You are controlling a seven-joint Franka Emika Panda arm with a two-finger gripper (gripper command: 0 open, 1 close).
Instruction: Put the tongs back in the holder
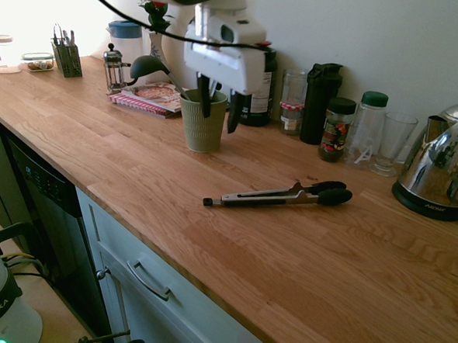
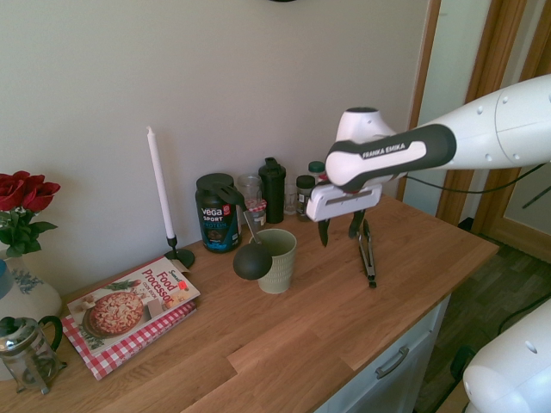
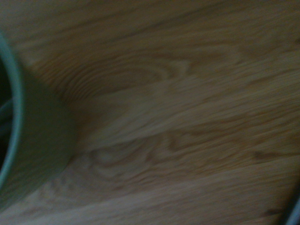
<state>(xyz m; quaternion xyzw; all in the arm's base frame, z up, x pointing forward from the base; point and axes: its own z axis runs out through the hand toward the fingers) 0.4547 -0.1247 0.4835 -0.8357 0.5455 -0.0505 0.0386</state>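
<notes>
The tongs (image 1: 278, 195) lie flat on the wooden counter, black tips pointing right, silver arms shut together; the second exterior view shows the tongs (image 2: 367, 249) beyond the arm. The holder (image 1: 202, 123) is a ribbed pale green cup standing upright, with a black ladle (image 1: 146, 64) leaning out of it. My gripper (image 1: 219, 109) hangs open and empty just above and beside the holder's rim, well left of the tongs. From the other side the gripper (image 2: 339, 229) sits between the holder (image 2: 277, 261) and the tongs. The holder's wall (image 3: 33, 140) fills the wrist view's left edge.
Along the wall stand a protein tub (image 1: 255, 87), a black bottle (image 1: 320, 99), jars, a glass (image 1: 393, 139) and a steel kettle (image 1: 439, 173). A cookbook (image 1: 152, 97) and French press (image 1: 115, 67) sit left of the holder. A candle (image 2: 159, 185) stands behind.
</notes>
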